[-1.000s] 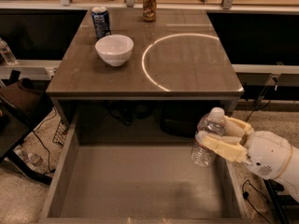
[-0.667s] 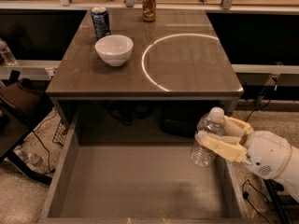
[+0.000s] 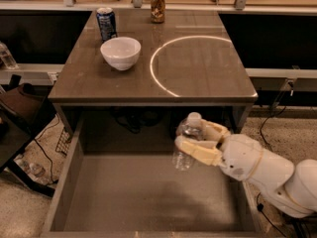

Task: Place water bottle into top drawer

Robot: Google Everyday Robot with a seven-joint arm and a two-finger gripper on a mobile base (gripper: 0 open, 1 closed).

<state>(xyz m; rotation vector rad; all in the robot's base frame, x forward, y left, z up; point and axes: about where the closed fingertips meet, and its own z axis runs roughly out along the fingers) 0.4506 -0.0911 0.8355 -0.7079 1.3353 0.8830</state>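
Currently, the step in hand is the carry over the drawer; release is not yet done. Working from the left: the top drawer (image 3: 63, 182) stands pulled out below the table (image 3: 208, 86), its floor open to view. On the tabletop sit 1 blue soda can (image 3: 106, 24), 1 white bowl (image 3: 121, 52) just beside it, and 1 brown soda can (image 3: 158, 6) at the far edge — none of the 3 belongs to this task. Right of centre, the water bottle (image 3: 182, 160) hangs upright above the drawer's right half, its base apparently off the floor. The gripper (image 3: 192, 136), reaching in from the right, is clamped on the bottle — 1 finger crosses the front of its body, the other sits behind. For the next move, lower the bottle until its base meets the drawer floor, keep it inside the right wall, then part the fingers. Judge a tall, light bottle likely to tip if you release it high.
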